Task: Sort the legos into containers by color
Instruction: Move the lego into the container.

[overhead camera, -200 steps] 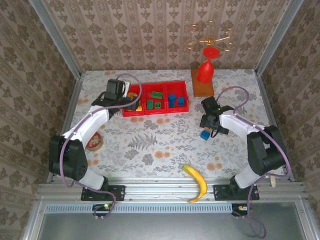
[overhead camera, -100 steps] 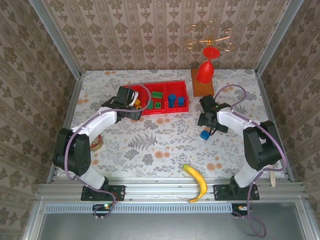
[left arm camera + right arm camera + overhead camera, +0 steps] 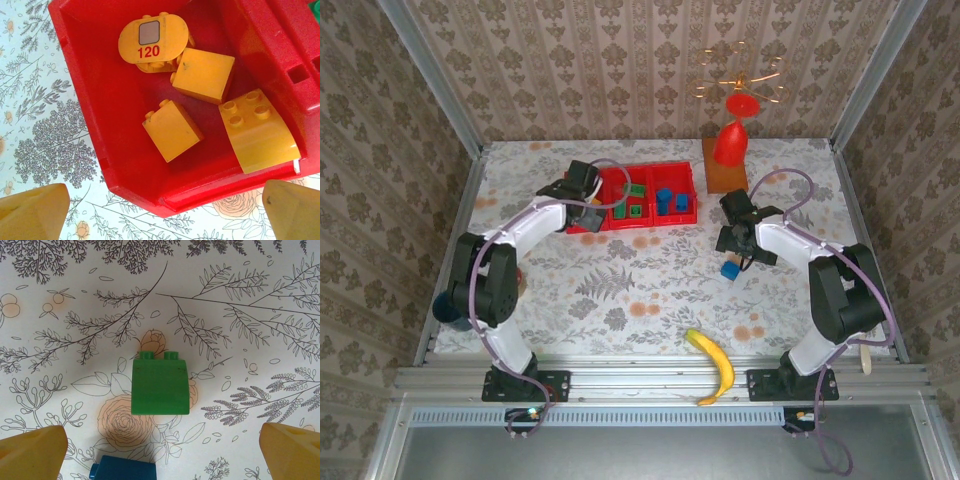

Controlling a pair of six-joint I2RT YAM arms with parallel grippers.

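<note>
My left hand (image 3: 162, 212) is wide open, empty, over the red tray (image 3: 120, 165) with 4 orange-yellow bricks (image 3: 172, 131). My right hand (image 3: 161, 447), also open, is over a green brick (image 3: 160, 387); a blue brick (image 3: 125, 471) lies at its 7 o'clock.

Both the left arm (image 3: 525, 225) and right arm (image 3: 788, 245) pair white shells with bulky black joints; a mauve-grey cable (image 3: 790, 176) loops along each, and the fingers (image 3: 32, 210) are blunt mustard-yellow wedges
</note>
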